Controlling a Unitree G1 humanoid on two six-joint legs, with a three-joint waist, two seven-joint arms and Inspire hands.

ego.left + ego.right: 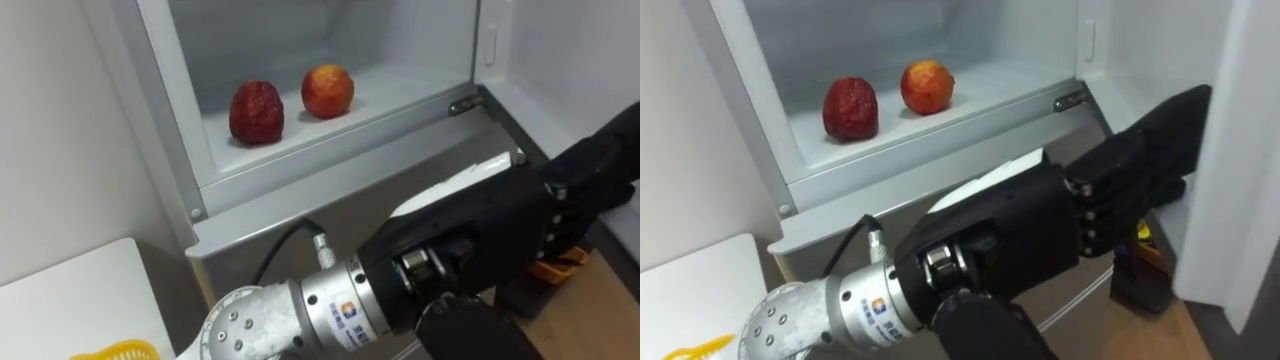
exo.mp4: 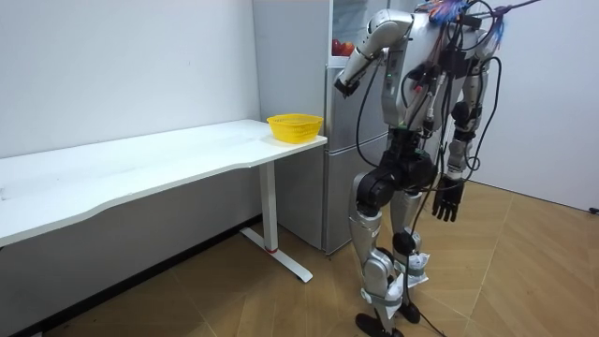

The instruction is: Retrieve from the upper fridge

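The upper fridge compartment [image 1: 190, 150] stands open. On its white shelf lie a dark red fruit [image 1: 256, 112] on the left and an orange-red fruit [image 1: 327, 91] to its right. My left hand [image 1: 480, 240] is held out below the shelf, in front of the fridge's lower part. It is open and holds nothing, and its dark fingers [image 1: 1140, 165] point straight to the right, toward the door's inner edge [image 1: 1240, 150]. My right hand [image 2: 447, 201] hangs by my side with relaxed, open fingers.
A white table [image 2: 168, 159] stands to the left of the fridge, with a yellow basket [image 2: 295, 126] on the corner nearest it. On the wooden floor by the fridge's base lie a black object [image 1: 1145, 285] and an orange piece [image 1: 560, 265].
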